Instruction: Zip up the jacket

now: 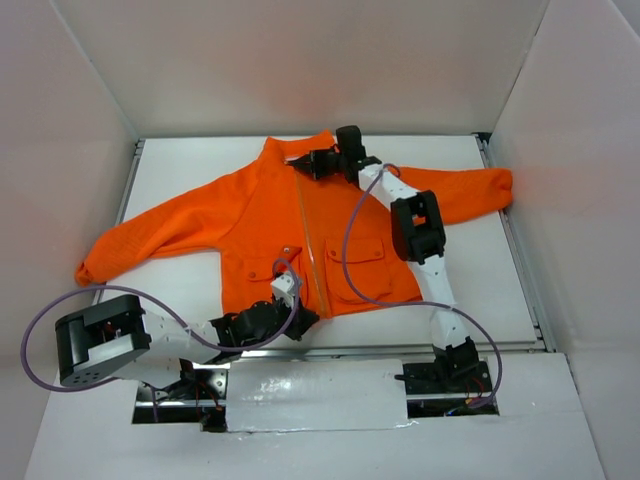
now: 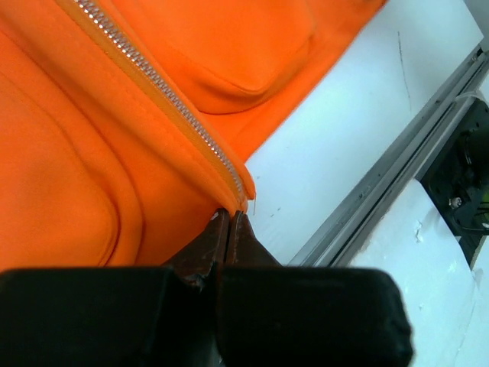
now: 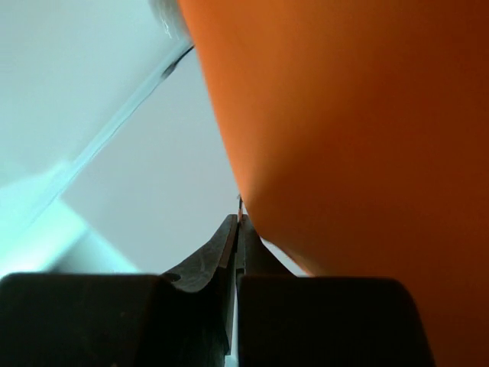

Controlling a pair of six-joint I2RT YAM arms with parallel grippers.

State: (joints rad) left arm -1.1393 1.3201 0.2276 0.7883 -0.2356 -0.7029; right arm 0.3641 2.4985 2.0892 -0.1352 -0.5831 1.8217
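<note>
Pinching shut with the left gripper (image 2: 229, 220), closest to the lens, on the bottom hem of the jacket (image 2: 69, 153), right at the lower end of the pale zipper (image 2: 153, 82). Gripping there just inside the near edge of the white counter (image 2: 344, 145), with the zipper teeth meshing above the fingertips and a pocket (image 2: 252, 69) bulging just beside them.

Reaching across with the right arm (image 1: 420, 230) to the stand-up collar (image 1: 285, 150) at the far side, and closing the right gripper (image 3: 239, 223) there: fingers (image 3: 218, 256) pressing together, tips meeting a thin pale sliver at the edge of the orange fabric. Sitting too close to the cloth to be telling what that sliver is.

Lying flat and face up in the middle of the counter, as seen from above: collar pointing away from the robot, hem lying toward it. Spreading one sleeve (image 1: 150, 240) out and down toward the counter's left edge, the other sleeve (image 1: 470, 190) straight out toward the right wall (image 1: 570, 150). Showing the zipper as one pale line running from hem to collar.
</note>
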